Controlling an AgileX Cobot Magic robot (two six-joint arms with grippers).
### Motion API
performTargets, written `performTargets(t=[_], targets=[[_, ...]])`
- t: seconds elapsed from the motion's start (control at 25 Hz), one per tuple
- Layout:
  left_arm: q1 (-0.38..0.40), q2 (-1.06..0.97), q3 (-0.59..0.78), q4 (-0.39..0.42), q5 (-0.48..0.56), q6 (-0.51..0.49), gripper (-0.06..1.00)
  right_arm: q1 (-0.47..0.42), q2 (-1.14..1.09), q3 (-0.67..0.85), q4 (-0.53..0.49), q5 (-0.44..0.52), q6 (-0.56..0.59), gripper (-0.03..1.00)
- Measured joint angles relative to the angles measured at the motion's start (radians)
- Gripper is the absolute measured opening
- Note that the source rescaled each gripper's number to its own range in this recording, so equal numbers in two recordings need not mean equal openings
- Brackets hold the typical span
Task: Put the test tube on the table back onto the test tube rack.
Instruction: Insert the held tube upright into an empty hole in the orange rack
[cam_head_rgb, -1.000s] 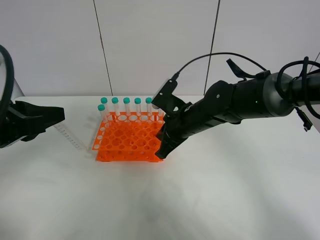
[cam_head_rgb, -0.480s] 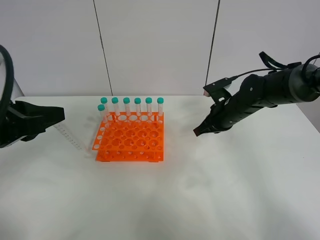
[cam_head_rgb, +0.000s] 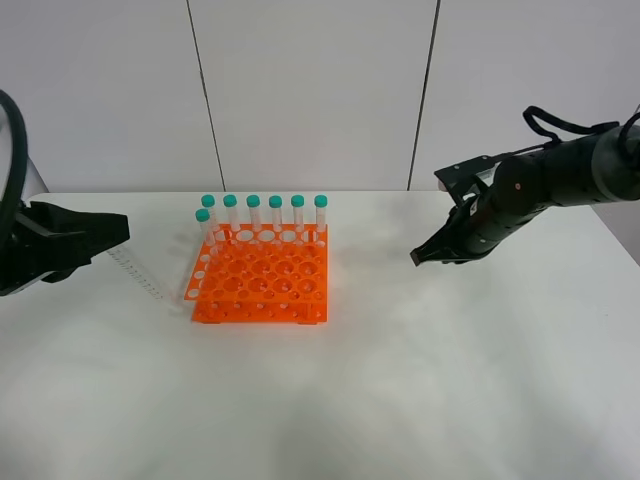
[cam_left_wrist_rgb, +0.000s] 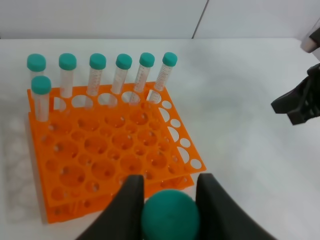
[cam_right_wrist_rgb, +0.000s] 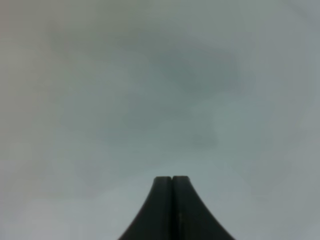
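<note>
Since the earlier frame, the right gripper (cam_head_rgb: 418, 258) has pulled away from the front right corner of the bright orange square plastic test tube rack (cam_head_rgb: 260, 312). It now hangs above the large plain white table (cam_head_rgb: 400, 400), well apart from the rack on its right side. We see its jaws pressed together with nothing between them.

With the arm clear, we count six slim clear plastic tubes with teal-green screw caps (cam_head_rgb: 275, 210) standing in the rack's back row. A seventh stands in the next row, at the left end. All seven are upright.

The left gripper (cam_left_wrist_rgb: 169, 190) has not shifted. Its jaws are clamped on the cap end of the test tube (cam_head_rgb: 140, 276), a slim clear plastic tube with a teal-green cap. In the high view, this tube slants down from the fingertips towards the rack's left side. Its tapered tip ends just beside the rack, not touching it. We cannot tell whether the tip rests on the table.
</note>
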Motion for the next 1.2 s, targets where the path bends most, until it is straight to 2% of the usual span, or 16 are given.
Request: performTargets(t=[0.2,0.72,0.96,1.2], targets=[[0.0,0.0,0.0,0.0,0.0,0.0,0.01,-0.082,0.0,0.0,0.034,0.03,-0.003,0.0],[0.0,0.0,0.0,0.0,0.0,0.0,0.01,-0.248,-0.026,0.0,0.003,0.046,-0.003,0.0],[0.0,0.0,0.0,0.0,-0.003,0.0,0.01,-0.265,-0.171,0.0,-0.015,0.059,-0.003,0.0],[0.0,0.0,0.0,0.0,-0.008,0.002,0.01,-0.265,-0.357,0.0,-0.008,0.139,-0.003,0.0]])
